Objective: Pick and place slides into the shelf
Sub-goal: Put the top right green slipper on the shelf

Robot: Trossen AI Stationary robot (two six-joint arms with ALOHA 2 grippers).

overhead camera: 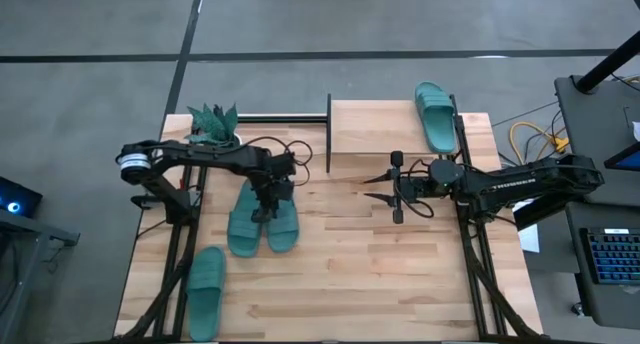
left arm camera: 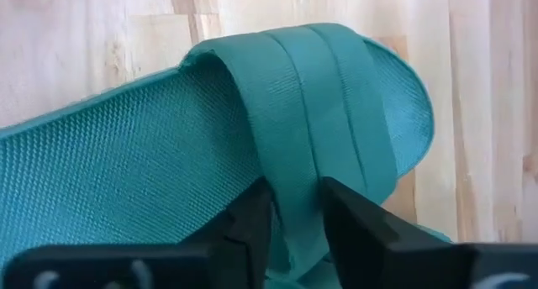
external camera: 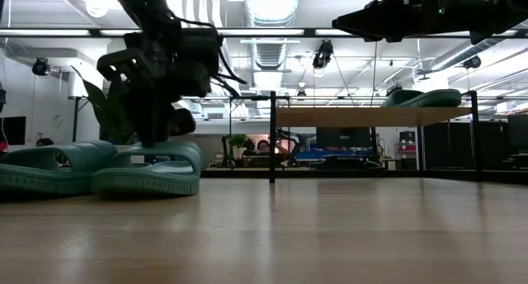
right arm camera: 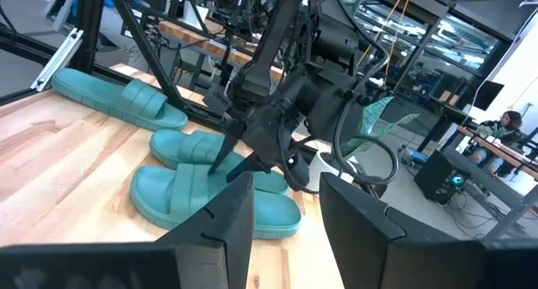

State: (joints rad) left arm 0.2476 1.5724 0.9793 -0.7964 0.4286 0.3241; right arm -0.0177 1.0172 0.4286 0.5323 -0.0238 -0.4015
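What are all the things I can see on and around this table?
slides: four, teal-green; one on the shelf top, two side by side at table centre-left, one near the table's front left corner.
shelf: one, light wood top, black frame; at the table's far edge.
plant: one, spiky green; far left corner.
table: one, light wood.
keyboard: one, dark; beside the table on the right.
left gripper: dark; shut on a slide's strap.
right gripper: dark, open; raised over table centre.

We see a grey floor [overhead camera: 90, 24] crossed by dark lines — ceiling ducts [external camera: 270, 49] and desks [external camera: 346, 156] beyond.
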